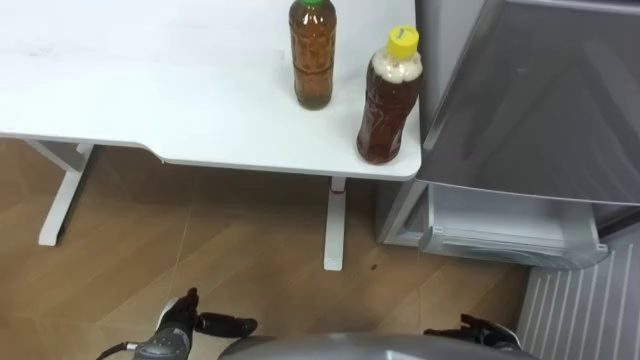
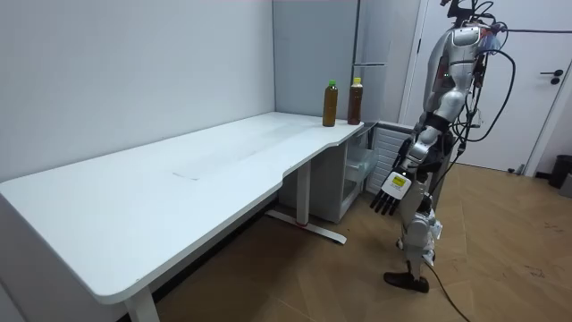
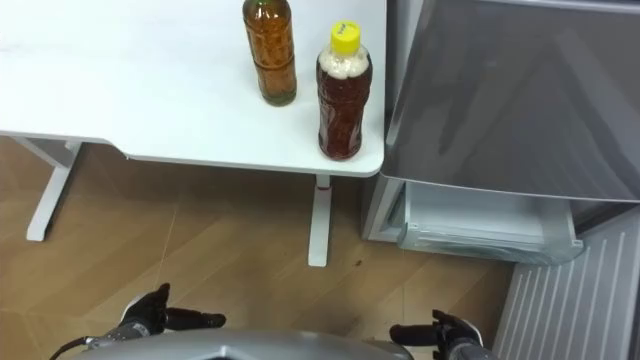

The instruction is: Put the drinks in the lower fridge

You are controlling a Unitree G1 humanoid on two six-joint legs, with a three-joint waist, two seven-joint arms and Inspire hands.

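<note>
Left robot hand and right robot hand hang slack, fingers apart, empty; above them, the yellow-capped bottle at the tabletop corner could topple if clipped.

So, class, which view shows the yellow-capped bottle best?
The left eye view: the yellow-capped bottle stands close and whole, cap to base. The right eye view shows it much the same; the room view shows it far off and small.

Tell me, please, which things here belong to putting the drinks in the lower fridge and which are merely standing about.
For the job: green-capped drink bottle; yellow-capped drink bottle; fridge, with its lower compartment open.
Merely there: white table, which bears both bottles; wooden floor.
</note>
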